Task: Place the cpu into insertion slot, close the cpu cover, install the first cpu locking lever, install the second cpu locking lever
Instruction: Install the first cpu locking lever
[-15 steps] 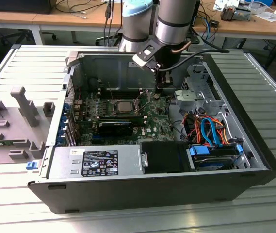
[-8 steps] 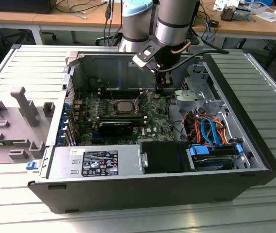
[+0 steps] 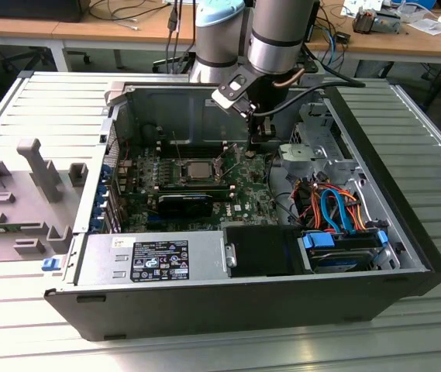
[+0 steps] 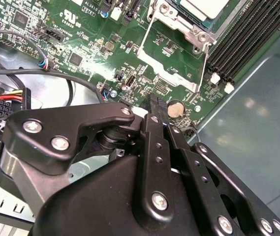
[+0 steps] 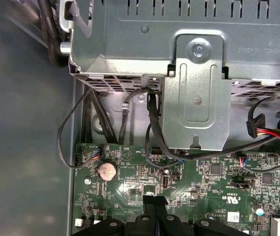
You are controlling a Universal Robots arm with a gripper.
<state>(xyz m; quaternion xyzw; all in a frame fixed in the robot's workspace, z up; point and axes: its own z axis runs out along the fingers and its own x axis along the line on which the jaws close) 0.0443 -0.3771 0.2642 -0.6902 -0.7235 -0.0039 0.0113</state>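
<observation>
The cpu (image 3: 199,167) lies with its silver-grey top up in the insertion slot (image 3: 183,178) in the middle of the green board. In the second wrist view the cpu (image 4: 206,7) sits in the slot, and the cpu cover (image 4: 171,74) is swung open beside it, with the board showing through its cut-out. My gripper (image 3: 257,144) hangs above the board on the exterior view's right of the slot, apart from the cover. Its black fingertips (image 5: 154,200) are pressed together with nothing between them, above a round coin cell (image 5: 107,170). In the second wrist view the gripper (image 4: 157,105) points near that cell (image 4: 175,109).
The open computer case (image 3: 406,232) lies on a slatted metal table. A metal drive cage (image 5: 194,83) and black cables (image 5: 152,132) stand close to the gripper. Black memory slots (image 4: 248,34) run beside the slot. A power supply (image 3: 154,260) lines the case's front wall.
</observation>
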